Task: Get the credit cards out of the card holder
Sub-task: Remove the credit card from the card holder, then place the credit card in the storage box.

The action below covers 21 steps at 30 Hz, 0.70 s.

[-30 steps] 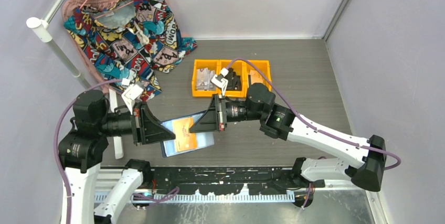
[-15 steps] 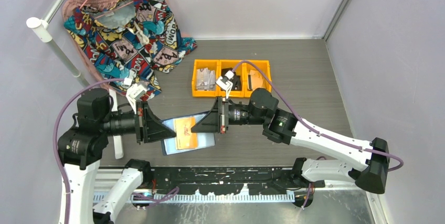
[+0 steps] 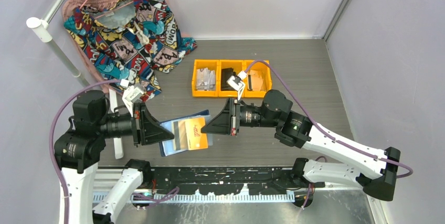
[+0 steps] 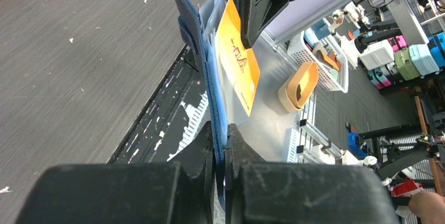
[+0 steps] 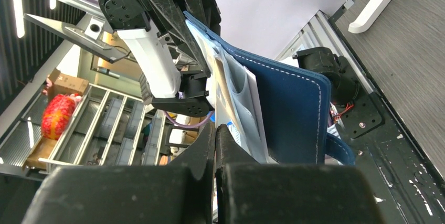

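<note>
Credit card (image 3: 193, 134), pinched by right gripper (image 3: 205, 128), was drawn toward 3 o'clock, partly freed from card holder (image 3: 178, 123) clamped by left gripper (image 3: 169, 135)

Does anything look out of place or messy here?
Only the colourful comic-print garment, hanging from the rack in the far left corner. The orange card jutting from the navy-blue bifold wallet is held by the right gripper.
</note>
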Each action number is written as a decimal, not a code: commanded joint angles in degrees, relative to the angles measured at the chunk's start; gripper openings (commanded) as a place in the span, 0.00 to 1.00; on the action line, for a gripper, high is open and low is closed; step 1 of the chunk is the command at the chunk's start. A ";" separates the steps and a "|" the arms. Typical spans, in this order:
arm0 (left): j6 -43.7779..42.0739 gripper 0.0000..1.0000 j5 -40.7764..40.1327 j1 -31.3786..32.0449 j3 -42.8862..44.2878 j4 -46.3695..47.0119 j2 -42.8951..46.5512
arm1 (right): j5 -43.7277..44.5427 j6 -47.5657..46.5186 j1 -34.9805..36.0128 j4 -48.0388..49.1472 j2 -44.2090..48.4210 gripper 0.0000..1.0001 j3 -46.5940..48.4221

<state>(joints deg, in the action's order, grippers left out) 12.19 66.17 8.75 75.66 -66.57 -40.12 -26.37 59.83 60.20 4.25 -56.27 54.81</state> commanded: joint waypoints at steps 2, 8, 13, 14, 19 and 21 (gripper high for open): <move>0.25 0.00 -0.48 -0.05 1.07 1.04 0.75 | 2.51 -2.32 -0.40 0.93 1.34 0.01 1.00; -4.72 0.00 -11.08 -0.06 1.34 1.49 1.35 | 8.32 -9.86 -3.17 -15.45 5.31 0.01 5.40; -13.14 0.00 -17.37 -0.03 0.59 -1.13 1.93 | 6.88 -11.77 -16.89 -22.79 5.95 0.01 5.73; -14.56 0.00 -18.82 -0.04 0.86 -2.07 1.70 | 5.43 -12.03 -20.27 -23.71 4.86 0.01 5.88; -22.73 0.00 -21.23 -0.05 2.05 -9.80 -1.71 | 13.26 -20.32 -31.77 -33.17 -1.85 0.01 8.88; -23.52 0.00 -23.15 -0.05 2.72 -12.92 -4.34 | 16.87 -23.26 -36.62 -33.22 -4.98 0.01 9.83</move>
<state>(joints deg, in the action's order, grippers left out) -4.75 47.13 8.75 75.96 -73.54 -40.18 -17.23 44.71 30.02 -23.40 -56.75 61.41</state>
